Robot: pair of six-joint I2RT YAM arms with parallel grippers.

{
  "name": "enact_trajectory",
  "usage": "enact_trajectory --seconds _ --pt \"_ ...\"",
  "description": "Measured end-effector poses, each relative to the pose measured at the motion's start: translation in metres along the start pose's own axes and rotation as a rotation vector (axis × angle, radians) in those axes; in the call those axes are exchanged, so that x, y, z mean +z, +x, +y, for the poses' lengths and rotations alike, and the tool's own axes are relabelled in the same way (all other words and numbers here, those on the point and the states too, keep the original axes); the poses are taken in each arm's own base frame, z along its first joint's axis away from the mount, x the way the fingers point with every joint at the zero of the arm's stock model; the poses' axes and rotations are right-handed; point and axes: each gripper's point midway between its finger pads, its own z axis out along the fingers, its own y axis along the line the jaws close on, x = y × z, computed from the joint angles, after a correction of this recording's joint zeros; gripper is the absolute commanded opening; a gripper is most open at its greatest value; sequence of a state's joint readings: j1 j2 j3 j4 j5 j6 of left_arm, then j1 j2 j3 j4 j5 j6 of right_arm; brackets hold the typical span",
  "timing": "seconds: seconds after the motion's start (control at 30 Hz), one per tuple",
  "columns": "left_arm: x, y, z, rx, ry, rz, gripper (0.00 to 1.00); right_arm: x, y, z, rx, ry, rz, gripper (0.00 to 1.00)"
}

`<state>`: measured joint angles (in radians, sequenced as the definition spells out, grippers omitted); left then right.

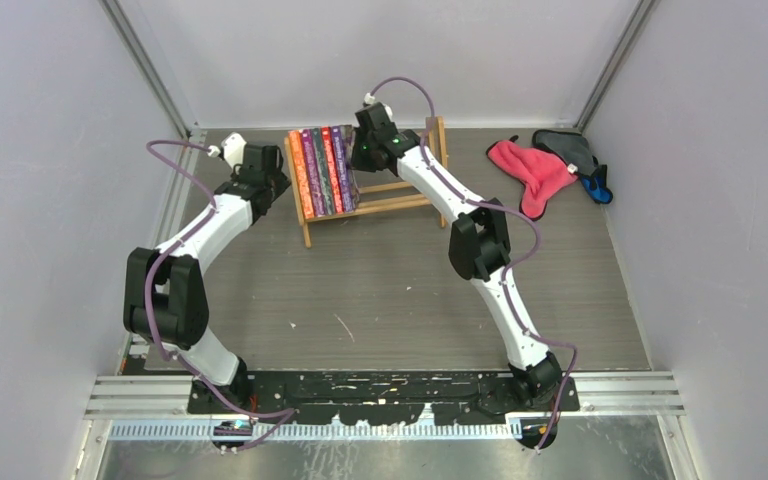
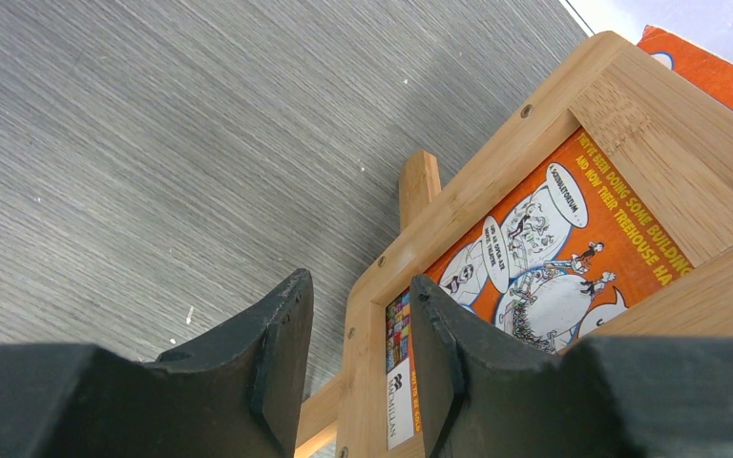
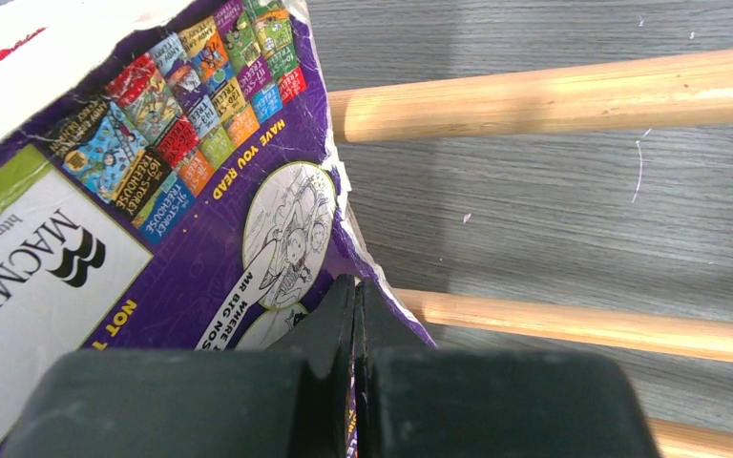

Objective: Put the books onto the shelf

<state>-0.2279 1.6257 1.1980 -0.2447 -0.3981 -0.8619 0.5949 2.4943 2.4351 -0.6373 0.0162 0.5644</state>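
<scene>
Nearest, the left hand (image 2: 358, 367) is parked at the left end of the shelf (image 2: 630, 105). Its fingers are parted, and the edge of the wooden end frame can be seen in the gap, not clamped. The shelf is laid lengthwise left to right across the surface (image 1: 380, 290), right end a bit farther back. All five books (image 1: 325, 170) are stood on it, bunched at the left end, spines up, long edges running near to far. "TREEHOUSE" can be read on the orange cover (image 2: 544, 258). The right hand (image 3: 353, 286) is closed tight and pressed against the purple back cover (image 3: 200, 191). Whether paper is pinched can't be told. "HAVE YOU READ" and "MACMIL" are printed there.
</scene>
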Motion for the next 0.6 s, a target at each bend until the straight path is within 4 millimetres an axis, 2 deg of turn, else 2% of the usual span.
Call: enact_trajectory --seconds 0.2,0.4,0.6 --pt "0.000 0.000 0.000 0.003 -0.004 -0.005 0.44 0.000 0.001 0.001 0.000 -0.001 0.000 0.02" --pt "-0.003 -0.001 0.002 0.012 -0.015 -0.011 0.46 0.002 0.003 -0.002 -0.003 0.006 -0.001 0.14" --pt "-0.013 -0.001 0.000 0.025 -0.019 -0.012 0.47 0.005 0.022 -0.016 -0.012 0.036 0.041 0.20"
